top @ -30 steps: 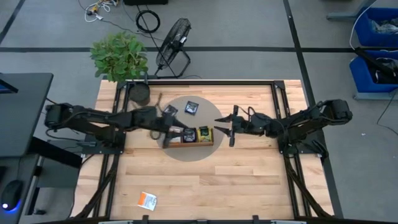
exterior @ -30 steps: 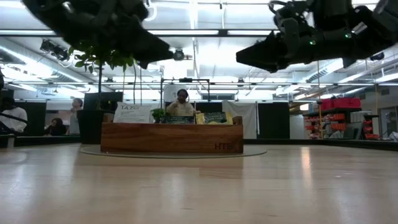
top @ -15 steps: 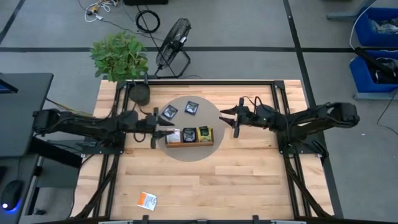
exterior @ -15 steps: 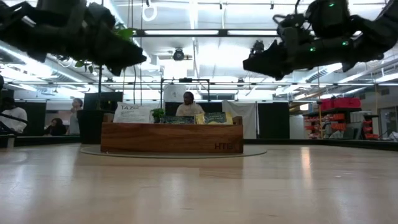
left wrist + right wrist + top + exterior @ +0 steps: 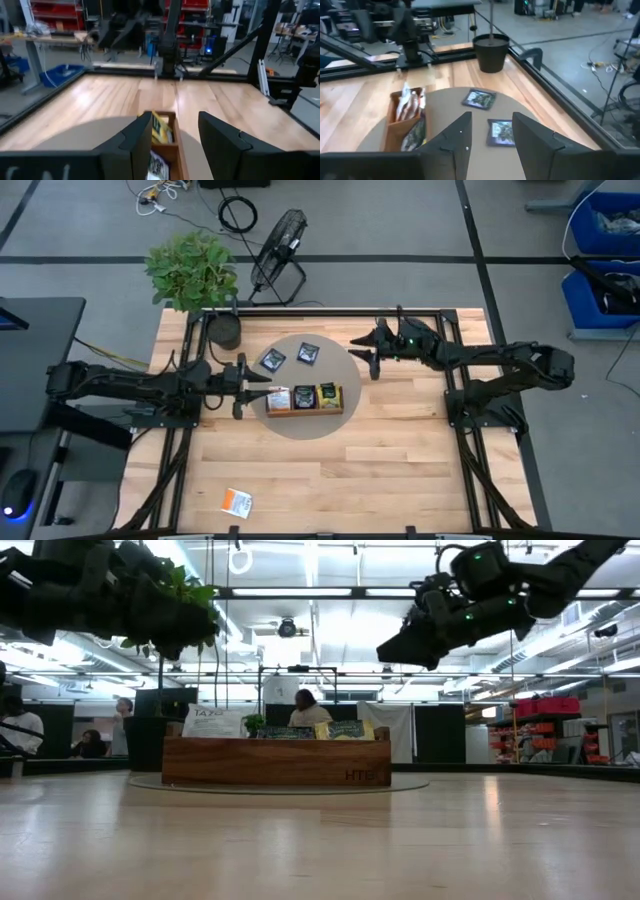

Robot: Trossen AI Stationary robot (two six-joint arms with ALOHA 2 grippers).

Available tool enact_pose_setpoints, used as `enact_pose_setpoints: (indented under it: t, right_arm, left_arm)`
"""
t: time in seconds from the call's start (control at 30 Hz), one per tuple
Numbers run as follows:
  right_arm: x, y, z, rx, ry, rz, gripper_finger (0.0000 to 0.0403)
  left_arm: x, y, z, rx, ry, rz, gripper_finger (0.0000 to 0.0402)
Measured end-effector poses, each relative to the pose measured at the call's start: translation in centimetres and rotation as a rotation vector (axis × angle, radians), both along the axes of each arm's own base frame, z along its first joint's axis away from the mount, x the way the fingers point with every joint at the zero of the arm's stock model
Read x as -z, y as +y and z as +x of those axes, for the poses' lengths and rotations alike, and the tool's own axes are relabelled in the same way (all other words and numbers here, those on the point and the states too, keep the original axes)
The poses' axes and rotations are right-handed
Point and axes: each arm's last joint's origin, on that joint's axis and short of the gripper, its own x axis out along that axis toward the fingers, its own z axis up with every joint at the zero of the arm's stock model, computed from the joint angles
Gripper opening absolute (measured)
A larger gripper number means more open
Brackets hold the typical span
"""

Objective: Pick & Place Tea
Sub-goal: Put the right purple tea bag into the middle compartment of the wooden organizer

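You've got a grey floor (image 5: 400,240) around the light wood table (image 5: 330,470), with a black fan (image 5: 280,242) and a leafy potted plant (image 5: 192,270) at the far edge. Blue bins (image 5: 605,240) sit off to one side. Long ceiling lights (image 5: 310,592) overhead, red shelving (image 5: 545,708) and a few people (image 5: 20,730) way behind.

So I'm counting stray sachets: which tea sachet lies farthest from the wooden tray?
The orange-and-white sachet, alone near the table's front edge. The two dark sachets lie on the round mat just behind the wooden tray.
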Motion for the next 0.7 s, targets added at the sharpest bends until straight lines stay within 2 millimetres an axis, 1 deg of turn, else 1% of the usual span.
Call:
enact_pose_setpoints:
  t: [0.13, 0.23, 0.4, 0.5, 0.7]
  right_arm:
    - [-0.8, -1.7, 0.6, -0.012, 0.045, 0.038, 0.015]
    - [-1.1, -3.0, 1.6, -0.03, 0.085, 0.072, 0.015]
    - [-0.7, -5.1, 4.0, -0.074, 0.191, 0.116, 0.015]
    - [-0.6, -6.3, 5.5, -0.115, 0.222, 0.139, 0.015]
    - [-0.5, -8.6, 7.8, -0.143, 0.302, 0.15, 0.015]
  left_arm:
    - [-0.2, 0.0, -0.4, -0.003, -0.004, 0.015, 0.0165]
    - [-0.5, 0.1, -0.8, -0.012, -0.018, 0.03, 0.0165]
    - [-0.7, 0.3, -1.3, -0.031, -0.014, 0.032, 0.0165]
    - [-0.6, 0.4, -1.6, -0.041, 0.002, 0.025, 0.0165]
    - [-0.6, 0.4, -2.1, -0.046, 0.018, 0.007, 0.0165]
